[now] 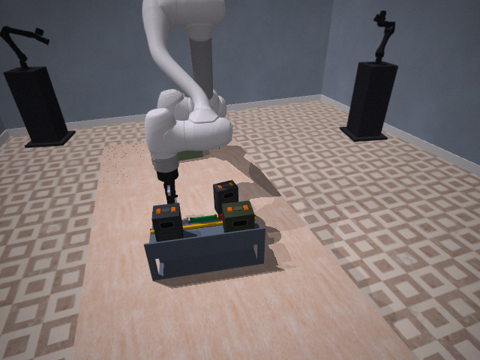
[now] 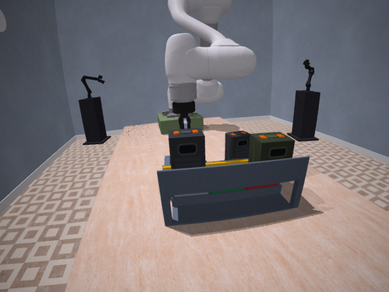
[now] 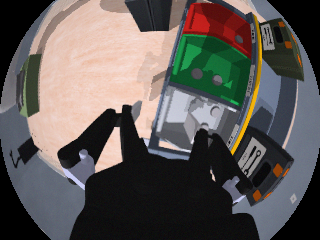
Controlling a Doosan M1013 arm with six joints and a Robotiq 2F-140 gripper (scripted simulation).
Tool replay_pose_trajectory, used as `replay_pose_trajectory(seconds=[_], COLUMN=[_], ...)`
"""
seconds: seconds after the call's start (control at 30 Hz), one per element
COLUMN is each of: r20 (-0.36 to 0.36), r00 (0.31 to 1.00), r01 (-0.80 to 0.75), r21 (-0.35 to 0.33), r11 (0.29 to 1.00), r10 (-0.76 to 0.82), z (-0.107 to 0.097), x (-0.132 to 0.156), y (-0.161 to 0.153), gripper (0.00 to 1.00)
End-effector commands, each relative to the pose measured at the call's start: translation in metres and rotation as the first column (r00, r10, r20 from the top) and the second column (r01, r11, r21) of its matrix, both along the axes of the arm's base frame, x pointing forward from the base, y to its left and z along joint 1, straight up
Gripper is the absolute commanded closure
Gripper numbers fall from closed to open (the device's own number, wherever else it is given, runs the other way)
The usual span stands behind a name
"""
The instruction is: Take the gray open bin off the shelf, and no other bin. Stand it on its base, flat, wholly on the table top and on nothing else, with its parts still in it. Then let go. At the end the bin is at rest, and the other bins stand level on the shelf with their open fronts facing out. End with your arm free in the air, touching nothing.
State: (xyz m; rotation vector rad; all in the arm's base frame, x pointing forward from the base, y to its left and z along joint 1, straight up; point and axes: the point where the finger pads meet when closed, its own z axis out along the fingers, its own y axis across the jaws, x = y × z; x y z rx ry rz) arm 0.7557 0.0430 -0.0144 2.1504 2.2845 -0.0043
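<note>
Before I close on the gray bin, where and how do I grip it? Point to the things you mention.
Judgement: take the gray bin (image 3: 172,122) by its front lip, from above, one finger inside, one outside. It sits open-topped in the shelf (image 3: 170,151), its front edge facing the table; the green bin (image 3: 212,65) adjoins one side.

From here I see a desk (image 1: 232,310) (image 2: 232,251) (image 3: 85,75) of smooth, pale wood grain; my arm's shell (image 1: 201,133) (image 2: 223,62) looks like smooth, faintly glossy plastic.
</note>
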Motion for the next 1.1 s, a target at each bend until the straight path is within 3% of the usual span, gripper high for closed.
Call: replay_pose_trajectory(seconds=[0.0, 1.07], r20=[0.000, 0.000], r00=[1.000, 1.000], r01=[0.000, 0.000], r21=[0.000, 0.000], r11=[1.000, 1.000], r10=[0.000, 0.000], z=[-0.0007, 0.0041], x=[0.0001, 0.0002], y=[0.0001, 0.0000], gripper=[0.43, 0.43])
